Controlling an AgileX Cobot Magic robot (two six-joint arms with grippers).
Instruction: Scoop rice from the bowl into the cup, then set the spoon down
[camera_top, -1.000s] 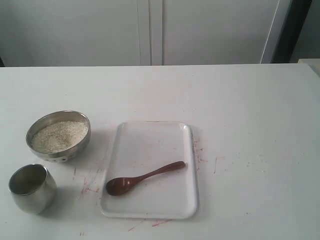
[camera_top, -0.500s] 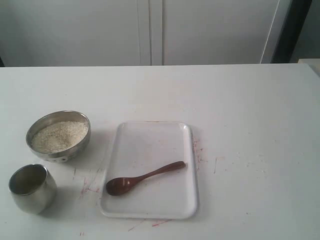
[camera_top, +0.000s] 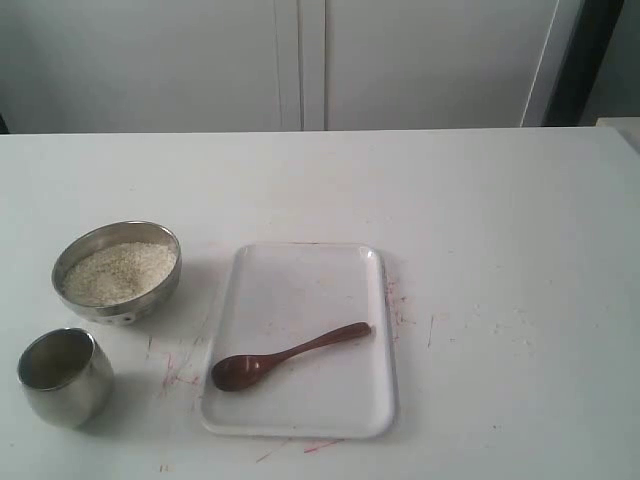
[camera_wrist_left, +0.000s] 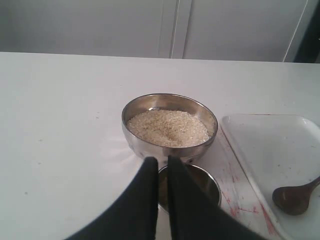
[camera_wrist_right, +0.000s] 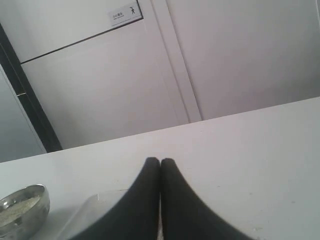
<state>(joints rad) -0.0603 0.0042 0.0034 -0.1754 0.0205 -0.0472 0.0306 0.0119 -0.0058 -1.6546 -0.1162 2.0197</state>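
The steel bowl (camera_top: 140, 300) holds white rice (camera_top: 118, 272) at the table's left. Just in front of it stands the small steel cup (camera_top: 65, 385). The dark wooden spoon (camera_top: 285, 355) lies on a white tray (camera_top: 300, 280), with its oval end toward the cup. Neither gripper shows in the exterior view. In the left wrist view my left gripper (camera_wrist_left: 160, 161) is open and holds nothing. It hovers short of the cup (camera_wrist_left: 210, 182), bowl (camera_wrist_left: 170, 150) and rice (camera_wrist_left: 168, 127). My right gripper (camera_wrist_right: 160, 161) is shut and empty above the table.
The tray (camera_wrist_left: 270, 145) lies to the right of the bowl and cup, with the spoon (camera_wrist_left: 295, 197) on it. Red scratch marks run along the tray's edges. White cabinet doors stand behind the table. The bowl (camera_wrist_right: 30, 210) shows at the edge of the right wrist view.
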